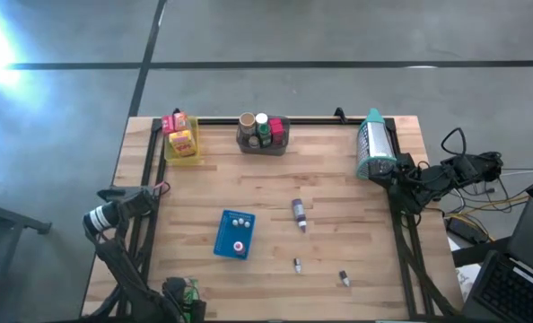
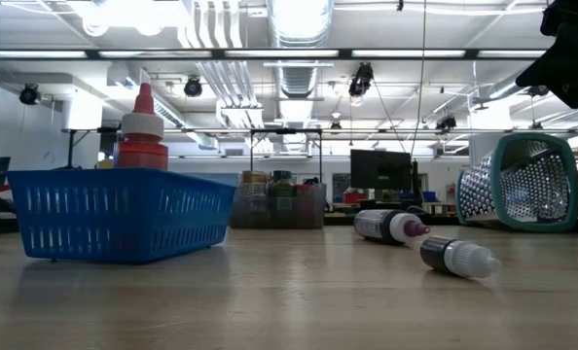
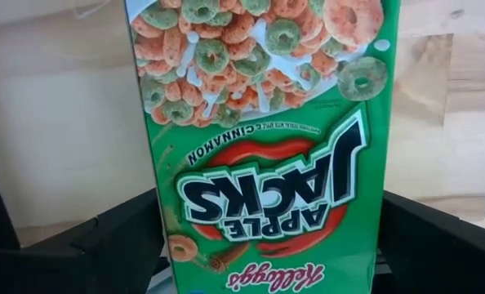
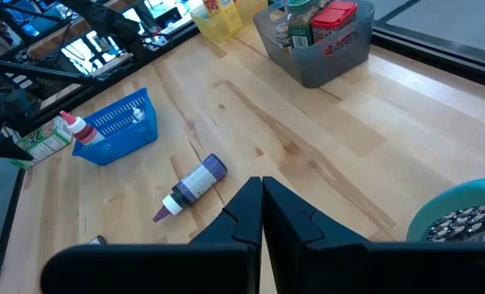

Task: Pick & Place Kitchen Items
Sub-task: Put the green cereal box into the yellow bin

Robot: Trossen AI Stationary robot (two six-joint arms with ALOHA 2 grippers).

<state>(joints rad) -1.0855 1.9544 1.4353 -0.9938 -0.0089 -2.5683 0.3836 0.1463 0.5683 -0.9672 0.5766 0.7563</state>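
- Left wrist view: green cereal box (image 3: pixel 263 147) fills the frame, standing lengthwise between the left gripper's (image 3: pixel 267 245) 2 dark fingers (image 3: pixel 104 245); jaws spread as wide as they go, 1 finger on each side of the box. Whether pads actually press it — can't tell, so I'd call it framed, not confirmed held.
- High view: left gripper (image 1: pixel 184 292) sits at the table's (image 1: pixel 338 233) near-left edge, green box just visible there; arm reaches in from the left side.
- Nearby: blue tray (image 1: pixel 234 234) w/ small bottles, just right of and beyond the left gripper — left arm is the closer 1.
- Mid-table: purple bottle (image 1: pixel 299 213) lies on its side, long axis near-to-far; 2 tiny bottles nearer the front.
- Right gripper (image 4: pixel 263 192): jaws fully closed, empty, parked at far-right over the tipped teal-rimmed grater (image 1: pixel 374 144), pointing back twd the purple bottle (image 4: pixel 195 186).
- Far edge: yellow bin (image 1: pixel 181 142) and grey bin (image 1: pixel 263 135), both holding items; prob. the drop spots.
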